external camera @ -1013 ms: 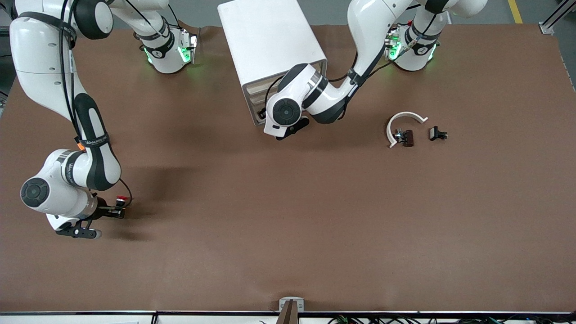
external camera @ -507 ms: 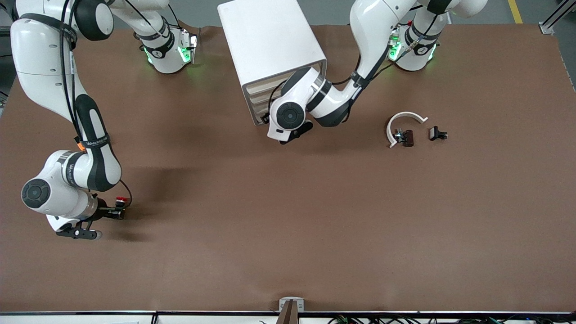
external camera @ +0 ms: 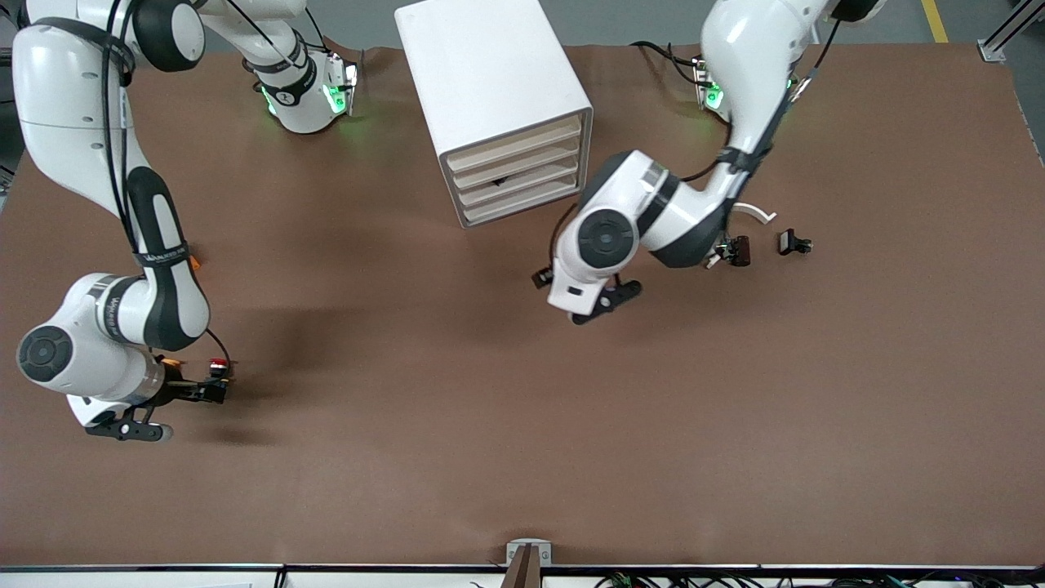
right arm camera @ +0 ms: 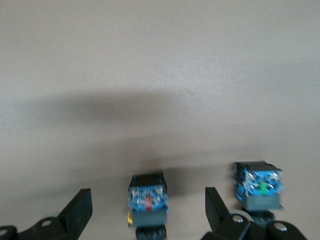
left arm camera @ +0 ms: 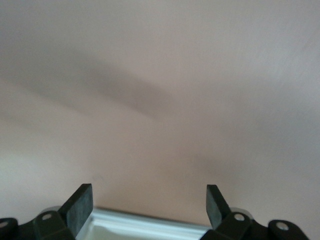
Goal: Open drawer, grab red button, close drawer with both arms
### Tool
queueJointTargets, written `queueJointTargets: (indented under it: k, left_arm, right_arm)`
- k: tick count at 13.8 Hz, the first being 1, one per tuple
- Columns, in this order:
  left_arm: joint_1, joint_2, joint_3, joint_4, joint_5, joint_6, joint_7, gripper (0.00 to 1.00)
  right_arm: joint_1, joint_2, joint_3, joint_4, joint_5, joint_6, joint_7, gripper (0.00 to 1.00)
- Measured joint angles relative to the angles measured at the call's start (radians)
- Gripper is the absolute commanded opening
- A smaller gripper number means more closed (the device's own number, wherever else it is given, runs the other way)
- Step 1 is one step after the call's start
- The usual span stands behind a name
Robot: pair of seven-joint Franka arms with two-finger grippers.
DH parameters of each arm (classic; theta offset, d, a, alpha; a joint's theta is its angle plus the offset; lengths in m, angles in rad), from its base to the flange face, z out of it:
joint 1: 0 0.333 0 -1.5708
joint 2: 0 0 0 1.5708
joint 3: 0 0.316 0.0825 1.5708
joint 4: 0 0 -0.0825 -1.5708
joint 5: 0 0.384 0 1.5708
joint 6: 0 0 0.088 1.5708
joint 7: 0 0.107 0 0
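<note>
The right gripper point(right arm camera: 147, 191) is sitting low at the right arm's end of the counter point(external camera: 522, 425), in the part nearer the front camera. Its fingers are spread wide and are clasping nothing. The button point(external camera: 217, 365) is lying on the counter just beside it, red cap showing. The left gripper point(left arm camera: 150, 192) is also gaping and empty. It is hanging over bare counter, between the cabinet point(external camera: 482, 73) and some small dark parts point(external camera: 739, 249).

The step in hand looks like letting go of the button and backing off. To do that cleanly, the right arm should be rising straight along its fingers. Any sideways drift risks a fingertip knocking the small piece over. The left arm should be staying clear until then.

The right wrist view is showing what the front view is hiding. One blue base point(right arm camera: 148, 200) is standing between the fingers, touching neither. A second blue base point(right arm camera: 257, 184) is standing just outside one finger. That view is not showing the caps, so I cannot tell which is the red one. Only the front view is showing the drawer point(external camera: 531, 175), which looks pushed in like its neighbours, with a dark slit above it.
</note>
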Motion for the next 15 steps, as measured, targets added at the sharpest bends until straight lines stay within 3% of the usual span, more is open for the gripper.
queueJointTargets:
  k: [9,15]
  left_arm:
    - [0.32,-0.274,-0.001,-0.012,0.039,-0.306,0.557,1.0]
    - [0.513,-0.55,-0.002,-0.261,0.04,-0.318,0.88,1.0]
  right_arm:
    - [-0.035,-0.356,-0.001,0.017,0.0,-0.47,-0.02,1.0]
    - [-0.052,-0.53,-0.001,0.014,-0.037,-0.609,-0.026,1.0]
